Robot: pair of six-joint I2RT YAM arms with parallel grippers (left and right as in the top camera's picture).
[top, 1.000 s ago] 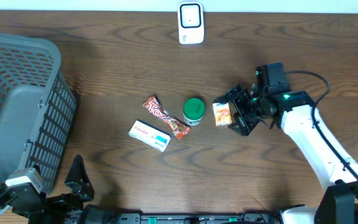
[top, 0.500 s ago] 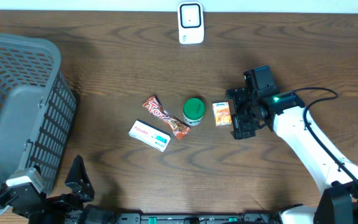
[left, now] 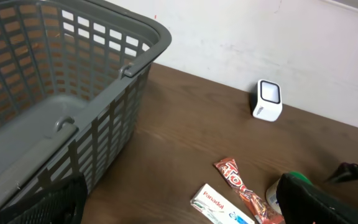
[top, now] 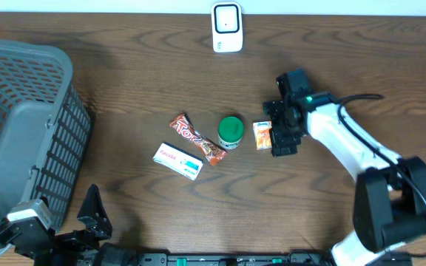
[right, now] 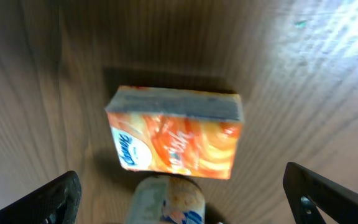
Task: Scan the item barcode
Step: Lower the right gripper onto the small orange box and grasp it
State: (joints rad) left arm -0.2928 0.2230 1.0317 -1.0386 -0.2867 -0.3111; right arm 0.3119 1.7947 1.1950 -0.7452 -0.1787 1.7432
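A small orange box lies flat on the table, right of a green-lidded jar. My right gripper hovers at the box's right edge, open, with nothing held. In the right wrist view the orange box lies between and ahead of the two wide-spread fingers, with the jar just below it. The white scanner stands at the table's far edge. My left gripper rests open at the near left corner, far from the items.
A red candy bar and a white Panadol box lie left of the jar. A large grey basket fills the left side. The left wrist view shows the basket, the scanner and the candy bar.
My right arm has swung in from the right and turned, bringing its gripper over the orange box's edge, and its jaws have spread wider. The left arm has not moved.
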